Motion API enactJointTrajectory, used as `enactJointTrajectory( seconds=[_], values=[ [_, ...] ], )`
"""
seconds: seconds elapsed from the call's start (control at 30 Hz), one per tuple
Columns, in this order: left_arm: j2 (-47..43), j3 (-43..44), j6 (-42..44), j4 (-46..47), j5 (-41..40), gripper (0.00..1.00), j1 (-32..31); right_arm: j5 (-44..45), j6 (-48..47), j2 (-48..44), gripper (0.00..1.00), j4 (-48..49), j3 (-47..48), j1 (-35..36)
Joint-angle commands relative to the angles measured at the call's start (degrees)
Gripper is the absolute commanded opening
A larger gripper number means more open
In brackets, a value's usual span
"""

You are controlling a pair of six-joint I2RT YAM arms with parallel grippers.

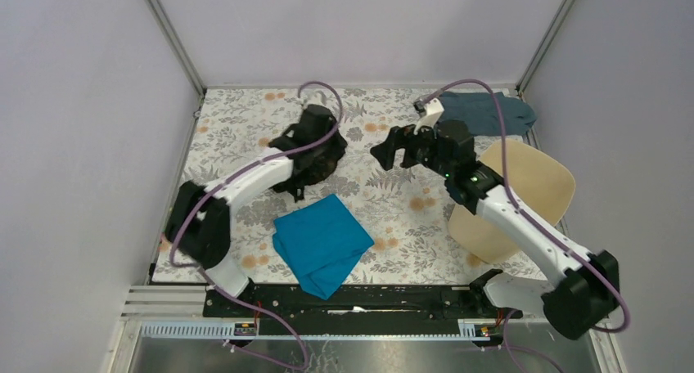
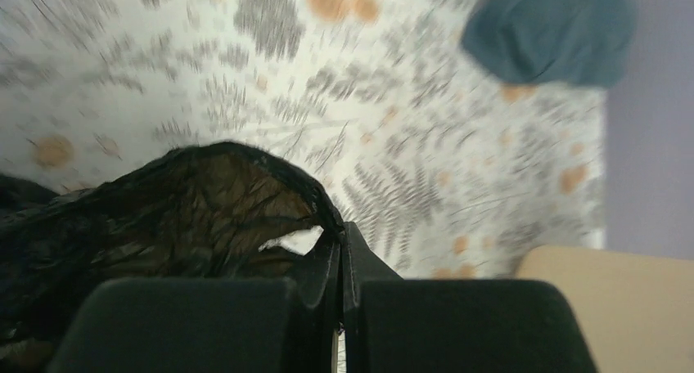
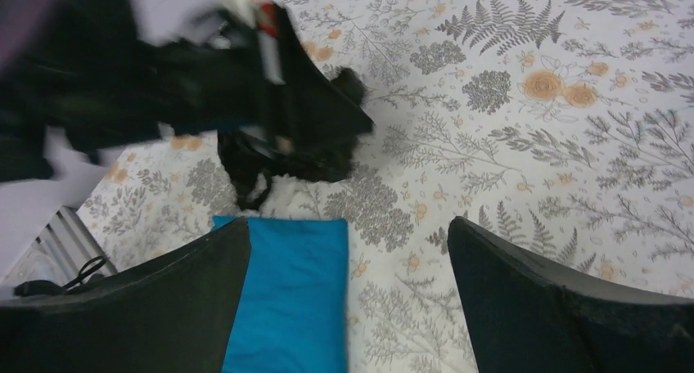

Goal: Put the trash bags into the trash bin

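Left wrist: we see the left gripper [image 2: 344,307] clenched on an edge of the black trash bag [image 2: 188,217]. From above, that bag hangs over the floral tablecloth [image 1: 409,217], well apart from the beige trash bin [image 1: 532,185] at the right edge; the right gripper [image 1: 391,150] hovers between them. Right wrist: its 2 fingers [image 3: 164,307] stand spread, holding nothing, with a bright blue cloth [image 3: 286,291] lying near the bag.

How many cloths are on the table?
2. The bright blue cloth lies near the front edge of the table, about midway. The grey-blue cloth lies at the far right corner. No other shows, though one could be hidden.
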Motion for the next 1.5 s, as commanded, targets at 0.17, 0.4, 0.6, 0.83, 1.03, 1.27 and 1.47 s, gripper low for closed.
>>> enactJointTrajectory(
  seconds=[0.17,0.4,0.6,0.83,1.03,1.27,1.47],
  values=[
    [5.59,-5.64,1.31,15.98,10.73,0.11,-4.87,2.7,3.8,-9.32,0.93,-12.33,-5.25,0.18],
    [-10.07,-13.5,8.6,11.59,11.84,0.84,-4.51,1.22,4.91,-4.28,0.91,-10.72,-5.12,0.19],
    [-26.19,-18.2,12.28,-1.81,6.49,0.9,-4.35,-0.61,5.94,5.06,0.89,-1.6,-3.88,0.46],
    [-36.77,-23.23,11.43,-13.13,-2.25,0.94,-4.25,6.2,3.88,24.11,0.87,4.55,7.67,1.93],
    [-35.67,-23.44,8.25,-14.76,-4.77,0.94,-4.24,5.58,0.39,33.74,0.86,10.34,12.48,1.85],
    [-31.44,-23.95,6.31,-11.89,-10.99,0.99,-4.26,-0.19,-6.04,37.4,0.85,13.58,11.95,1.74],
    [-25.87,-22.95,6.16,-10.41,-19.34,0.98,-4.1,-4.02,-5.88,42.36,0.84,14.81,14.32,1.69]
  ],
)
